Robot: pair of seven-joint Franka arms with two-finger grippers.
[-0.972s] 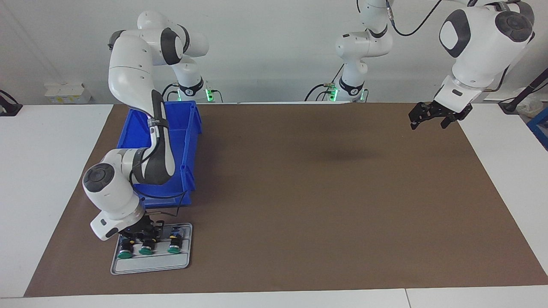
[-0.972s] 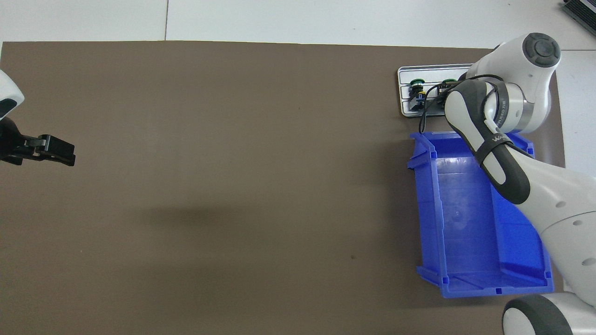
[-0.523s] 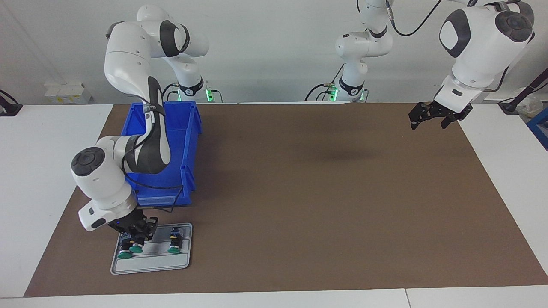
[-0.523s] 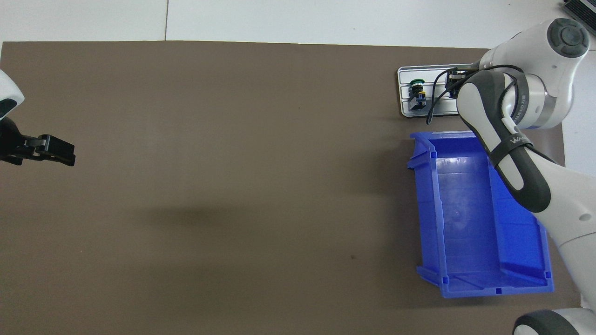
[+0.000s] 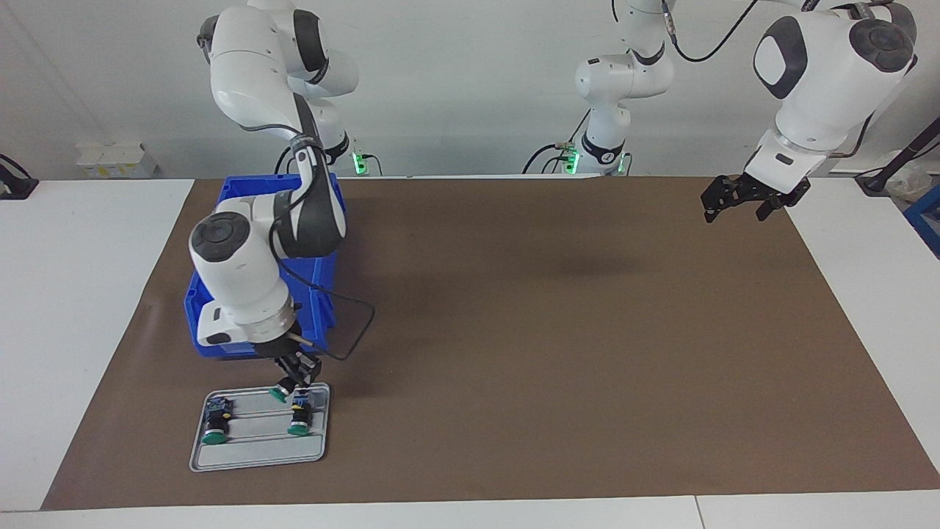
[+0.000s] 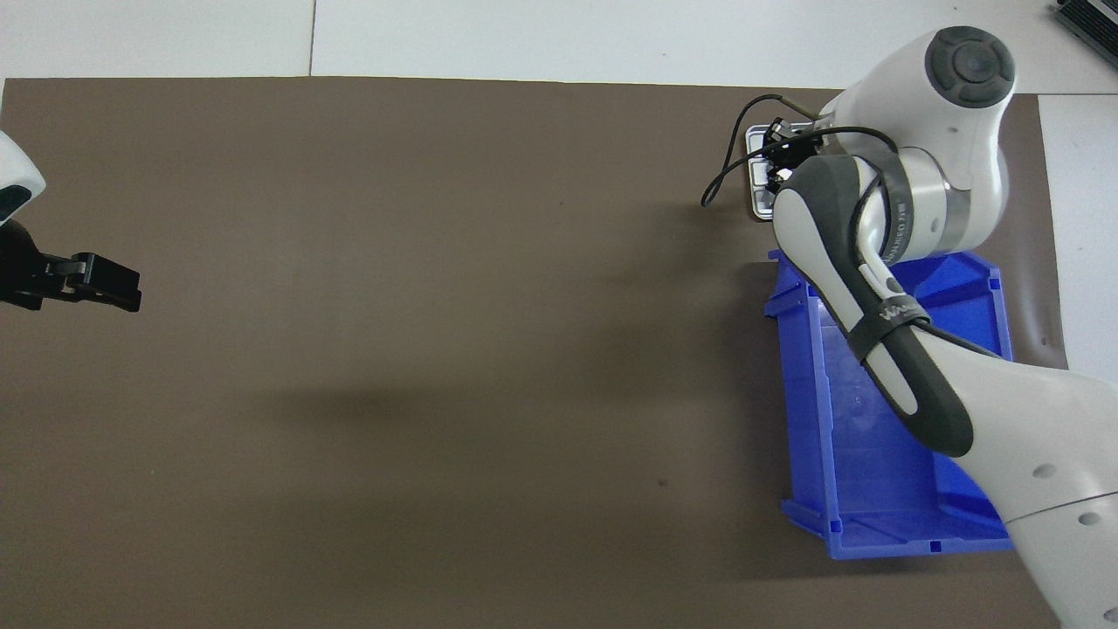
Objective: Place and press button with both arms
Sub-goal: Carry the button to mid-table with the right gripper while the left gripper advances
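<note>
At the right arm's end of the table we see the blue bin (image 5: 323,220) nearest the robots, then the grey tray (image 5: 257,455) with two buttons (image 5: 217,426). Over the tray our right gripper (image 5: 294,378) is clamped on the button (image 5: 279,394), lifted clear. Our left gripper (image 5: 742,202) waits, spread wide and holding nothing, over the mat (image 5: 551,330).

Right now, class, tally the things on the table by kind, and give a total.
Green-capped buttons: 3, two on the grey tray at and, one in the right gripper at
Grey tray: 1
Blue bin: 1
Total: 5
</note>
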